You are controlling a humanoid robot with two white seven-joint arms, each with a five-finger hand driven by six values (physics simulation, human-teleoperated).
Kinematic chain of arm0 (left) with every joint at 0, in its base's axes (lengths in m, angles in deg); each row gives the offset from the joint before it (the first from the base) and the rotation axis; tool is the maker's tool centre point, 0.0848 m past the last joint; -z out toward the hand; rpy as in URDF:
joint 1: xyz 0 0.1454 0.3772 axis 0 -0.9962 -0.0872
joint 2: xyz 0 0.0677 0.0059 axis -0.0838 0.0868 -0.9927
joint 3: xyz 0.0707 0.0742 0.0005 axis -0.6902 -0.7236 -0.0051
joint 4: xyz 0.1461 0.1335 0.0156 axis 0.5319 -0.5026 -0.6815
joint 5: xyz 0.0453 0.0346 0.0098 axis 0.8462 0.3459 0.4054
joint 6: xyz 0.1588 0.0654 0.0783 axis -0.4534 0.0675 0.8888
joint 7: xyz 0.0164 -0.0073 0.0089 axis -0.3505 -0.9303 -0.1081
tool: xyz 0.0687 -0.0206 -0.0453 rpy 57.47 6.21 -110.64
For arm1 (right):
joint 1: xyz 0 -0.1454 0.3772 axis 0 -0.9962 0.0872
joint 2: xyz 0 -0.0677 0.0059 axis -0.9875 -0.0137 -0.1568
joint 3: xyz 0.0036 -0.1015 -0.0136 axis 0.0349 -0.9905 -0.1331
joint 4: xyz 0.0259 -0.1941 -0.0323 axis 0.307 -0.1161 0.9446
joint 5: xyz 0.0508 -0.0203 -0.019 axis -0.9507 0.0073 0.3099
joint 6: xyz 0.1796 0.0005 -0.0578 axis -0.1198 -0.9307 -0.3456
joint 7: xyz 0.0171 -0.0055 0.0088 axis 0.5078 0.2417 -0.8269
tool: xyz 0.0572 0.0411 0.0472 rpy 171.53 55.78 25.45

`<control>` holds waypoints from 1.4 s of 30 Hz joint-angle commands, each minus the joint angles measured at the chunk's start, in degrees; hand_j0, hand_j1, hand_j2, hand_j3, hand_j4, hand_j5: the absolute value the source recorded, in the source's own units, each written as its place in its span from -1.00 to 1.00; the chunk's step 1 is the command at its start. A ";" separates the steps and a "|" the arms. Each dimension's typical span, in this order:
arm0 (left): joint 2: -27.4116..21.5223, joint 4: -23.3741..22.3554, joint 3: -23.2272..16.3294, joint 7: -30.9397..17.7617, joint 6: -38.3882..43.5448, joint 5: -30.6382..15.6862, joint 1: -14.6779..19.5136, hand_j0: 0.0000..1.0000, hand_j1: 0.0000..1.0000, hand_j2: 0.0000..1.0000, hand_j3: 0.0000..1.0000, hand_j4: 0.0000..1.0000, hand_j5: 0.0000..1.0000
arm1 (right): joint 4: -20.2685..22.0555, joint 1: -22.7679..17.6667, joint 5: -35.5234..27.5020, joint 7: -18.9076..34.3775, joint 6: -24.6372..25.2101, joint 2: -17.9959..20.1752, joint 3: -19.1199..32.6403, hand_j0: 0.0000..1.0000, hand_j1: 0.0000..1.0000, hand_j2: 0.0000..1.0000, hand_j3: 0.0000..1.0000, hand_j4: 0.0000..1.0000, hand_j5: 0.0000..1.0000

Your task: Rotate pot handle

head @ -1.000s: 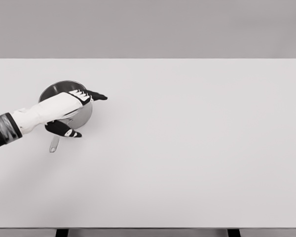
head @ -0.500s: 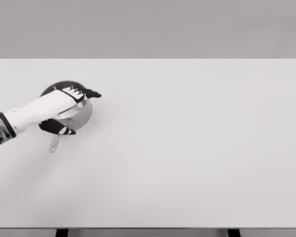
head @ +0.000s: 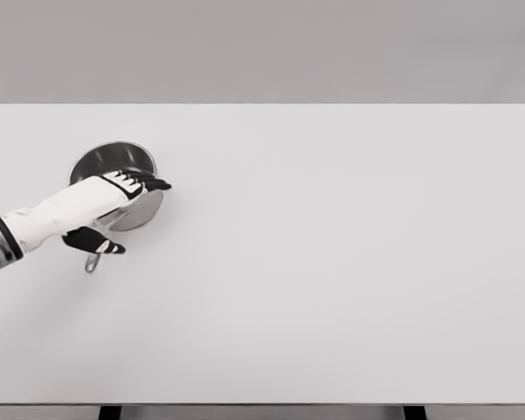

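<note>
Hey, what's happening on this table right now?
A white robot arm reaches in from the left, its left hand spread over a shiny metal pot on the white table. Fingers lie across the near rim, thumb lower beside the pot's handle, which points toward the camera. Nothing looks firmly gripped. The right arm is out of view.

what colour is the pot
Shiny silver-grey metal pot, seen in the head view.
</note>
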 commanded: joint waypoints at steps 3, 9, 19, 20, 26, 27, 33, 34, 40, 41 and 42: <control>-0.23 -0.02 1.12 0.02 0.00 0.52 0.00 1.00 1.00 1.00 1.00 1.00 1.00 | 0.00 0.00 0.01 0.01 -0.01 0.01 0.01 1.00 1.00 1.00 1.00 1.00 1.00; -0.84 -0.02 3.67 0.02 0.00 1.48 -2.11 1.00 1.00 1.00 1.00 1.00 1.00 | 0.00 0.00 0.01 0.01 -0.01 0.01 0.01 1.00 1.00 1.00 1.00 1.00 1.00; -2.16 -0.02 5.96 -0.07 0.00 3.68 -3.78 1.00 1.00 1.00 1.00 1.00 1.00 | 0.00 0.00 0.01 0.01 -0.01 0.01 0.01 1.00 1.00 1.00 1.00 1.00 1.00; -2.16 -0.02 6.75 -0.16 0.00 3.68 -4.39 1.00 1.00 1.00 1.00 1.00 1.00 | 0.00 0.00 0.01 0.01 -0.01 0.01 0.01 1.00 1.00 1.00 1.00 1.00 1.00; -3.21 -0.02 7.63 -0.59 0.00 3.77 -4.66 1.00 1.00 1.00 1.00 1.00 1.00 | 0.00 0.00 0.01 0.01 -0.01 0.01 0.01 1.00 1.00 1.00 1.00 1.00 1.00; -3.48 -0.02 7.63 -0.59 0.00 3.77 -4.66 1.00 1.00 1.00 1.00 1.00 1.00 | 0.00 0.00 0.01 0.01 -0.01 0.01 0.01 1.00 1.00 1.00 1.00 1.00 1.00; -3.65 -0.02 10.79 -0.95 0.00 5.26 -7.47 1.00 1.00 1.00 1.00 1.00 1.00 | 0.00 0.00 0.01 0.01 -0.01 0.01 0.01 1.00 1.00 1.00 1.00 1.00 1.00; -3.65 -0.02 10.88 -1.74 0.00 5.35 -7.47 1.00 1.00 1.00 1.00 1.00 1.00 | 0.00 0.00 0.01 0.01 -0.01 0.01 0.01 1.00 1.00 1.00 1.00 1.00 1.00; -4.71 -0.02 11.85 -1.83 0.00 5.35 -7.56 1.00 1.00 1.00 1.00 1.00 1.00 | 0.00 0.00 0.01 0.01 -0.01 0.01 0.01 1.00 1.00 1.00 1.00 1.00 1.00; -4.71 -0.02 11.85 -1.83 0.00 5.35 -7.56 1.00 1.00 1.00 1.00 1.00 1.00 | 0.00 0.00 0.01 0.01 -0.01 0.01 0.01 1.00 1.00 1.00 1.00 1.00 1.00; -4.71 -0.02 11.85 -1.83 0.00 5.35 -7.56 1.00 1.00 1.00 1.00 1.00 1.00 | 0.00 0.00 0.01 0.01 -0.01 0.01 0.01 1.00 1.00 1.00 1.00 1.00 1.00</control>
